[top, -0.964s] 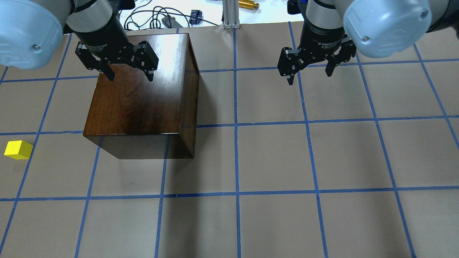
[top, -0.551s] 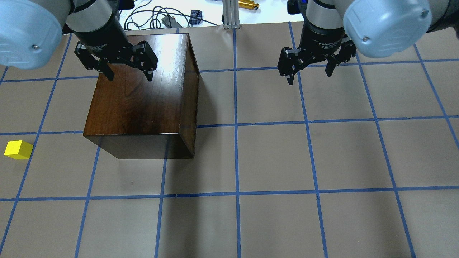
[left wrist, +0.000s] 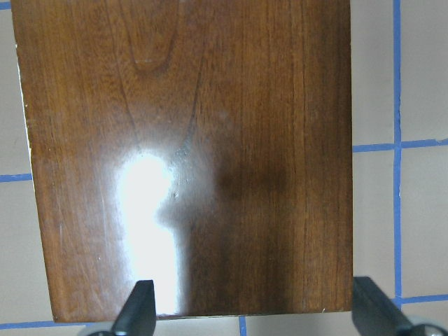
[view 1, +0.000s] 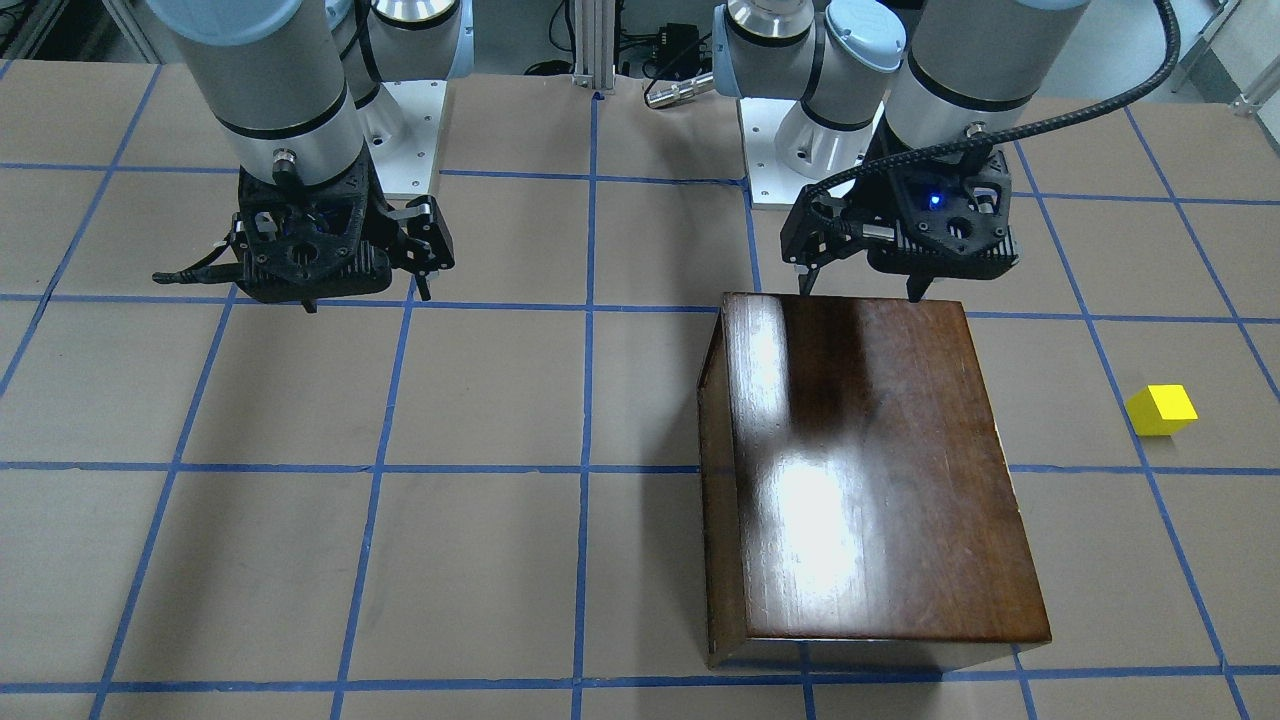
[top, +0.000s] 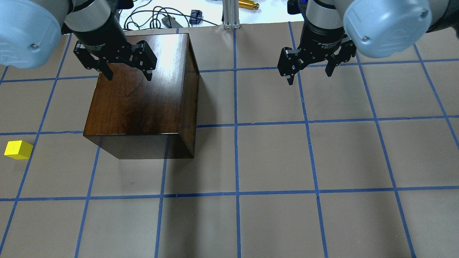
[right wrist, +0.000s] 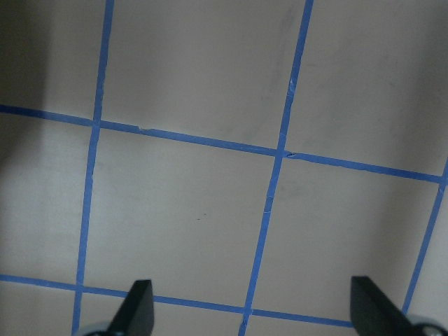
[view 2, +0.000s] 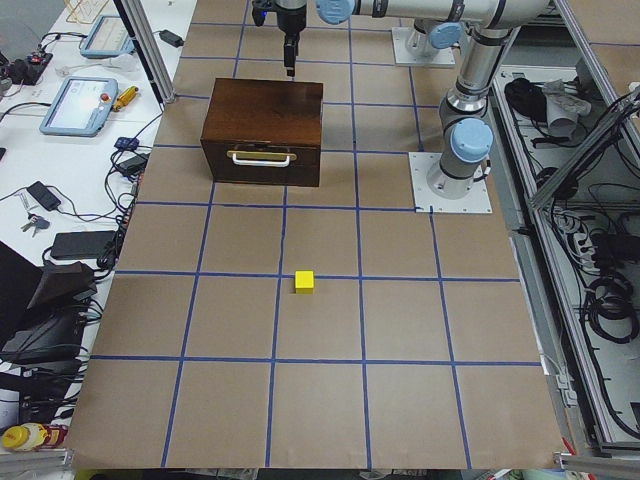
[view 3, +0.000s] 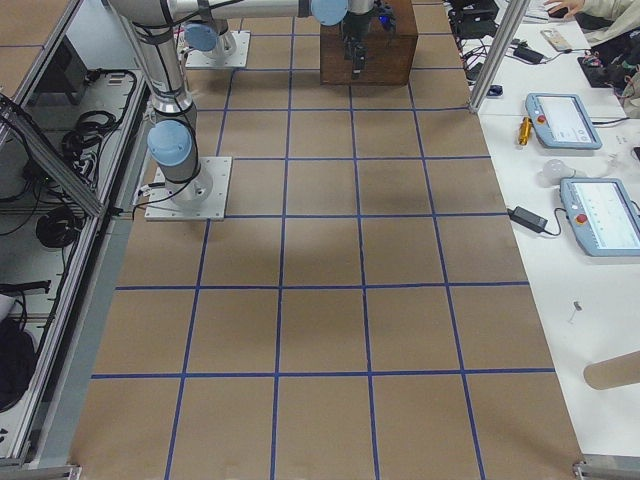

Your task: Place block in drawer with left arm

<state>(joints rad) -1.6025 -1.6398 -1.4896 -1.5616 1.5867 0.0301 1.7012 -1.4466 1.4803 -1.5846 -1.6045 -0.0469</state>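
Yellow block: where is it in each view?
Front-facing: block far right of wooden box.
Overhead: block far left.
Exterior left: block centre, nearer than wooden box.
Exterior right: not in it.
Left wrist: not in it.
Right wrist: not in it.
Shared landmark: wooden box.
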